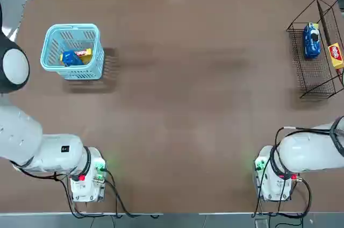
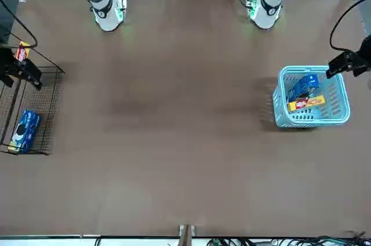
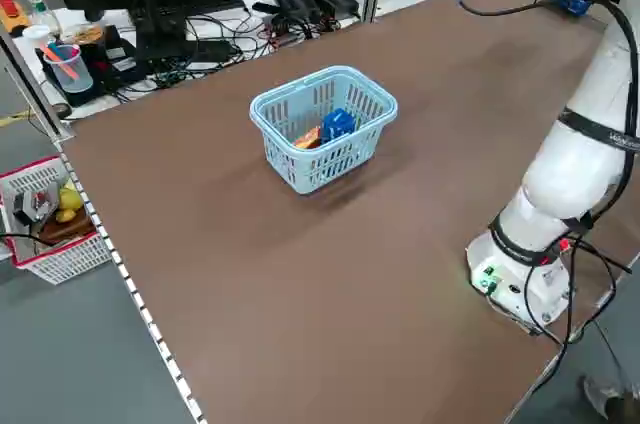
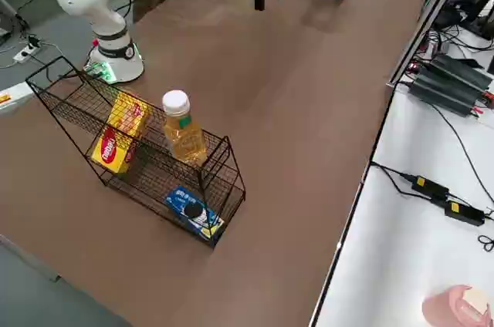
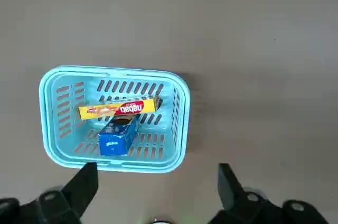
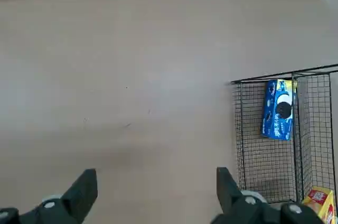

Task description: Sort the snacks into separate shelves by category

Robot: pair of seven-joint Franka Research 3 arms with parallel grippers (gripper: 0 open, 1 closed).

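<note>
Brown table [image 1: 177, 104]: basket's yellow box [image 5: 119, 109] has unreadable red lettering.

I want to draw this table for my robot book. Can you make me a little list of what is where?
basket: light blue basket on the robot's left side of the table
in basket: one blue packet and one yellow box
rack: black wire rack on the robot's right side
in rack: blue packet on the lower shelf, yellow box and a bottle higher up
left gripper: jaws open, empty, above the basket
right gripper: jaws open, empty
</note>
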